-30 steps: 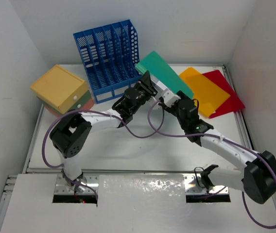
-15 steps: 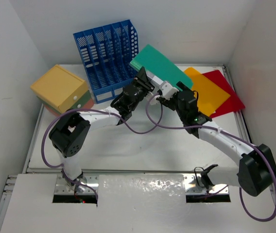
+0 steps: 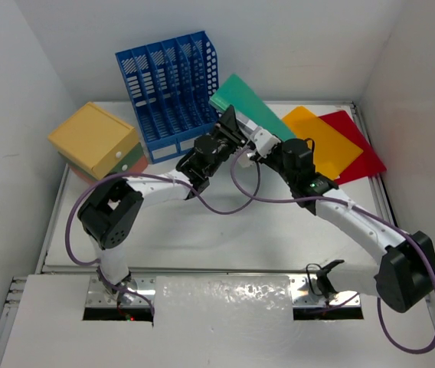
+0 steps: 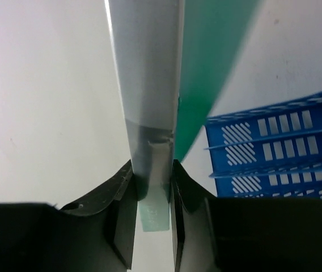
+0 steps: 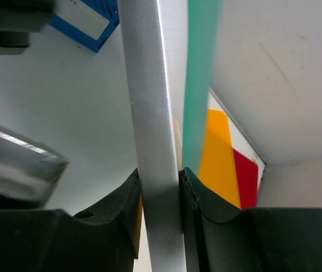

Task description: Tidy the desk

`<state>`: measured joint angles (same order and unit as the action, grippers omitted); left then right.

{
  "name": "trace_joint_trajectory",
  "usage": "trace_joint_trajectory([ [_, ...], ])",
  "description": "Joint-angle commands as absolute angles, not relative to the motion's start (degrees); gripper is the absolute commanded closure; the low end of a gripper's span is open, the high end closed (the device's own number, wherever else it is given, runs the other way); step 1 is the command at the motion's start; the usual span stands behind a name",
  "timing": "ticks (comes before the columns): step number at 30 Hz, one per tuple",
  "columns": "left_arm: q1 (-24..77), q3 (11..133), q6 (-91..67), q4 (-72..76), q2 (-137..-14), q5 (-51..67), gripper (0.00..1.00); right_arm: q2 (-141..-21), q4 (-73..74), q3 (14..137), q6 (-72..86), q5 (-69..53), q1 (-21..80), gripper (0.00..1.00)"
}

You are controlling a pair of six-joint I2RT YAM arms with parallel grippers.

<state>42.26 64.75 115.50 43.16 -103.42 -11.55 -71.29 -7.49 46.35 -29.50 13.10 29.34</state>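
Left tool (image 3: pixel 228 129) clenches and right tool (image 3: pixel 266 147) closes on the green folder (image 3: pixel 250 104), held above the tabletop (image 3: pixel 225 238) at upper centre, beside the blue rack (image 3: pixel 168 84). The folder looks light, thin, bendy and slick, so grip it near an edge. Left wrist view shows the pinch, while the overhead alone shows the folder's tilt.

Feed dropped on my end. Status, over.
Left gripper shut, right gripper closing on green folder, tilted above desk beside blue rack. Orange folder, red folder flat, far right. Nothing seen between folder and rack.
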Motion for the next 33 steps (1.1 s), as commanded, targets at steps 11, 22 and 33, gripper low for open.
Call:
trace_joint_trajectory([
  [11, 46.1, 59.1, 142.5, 53.7, -100.5, 5.0, 1.0, -75.7, -18.7, 51.5, -25.2, 11.2, 28.7, 0.34],
  [22, 47.0, 62.9, 138.6, 49.2, -101.2, -0.4, 1.0, -81.7, -24.1, 49.7, -28.6, 23.6, 28.7, 0.7],
  [33, 48.3, 65.4, 129.3, 42.7, -100.7, -12.4, 1.0, -77.9, -33.2, 41.2, -31.0, 23.0, 28.8, 1.0],
])
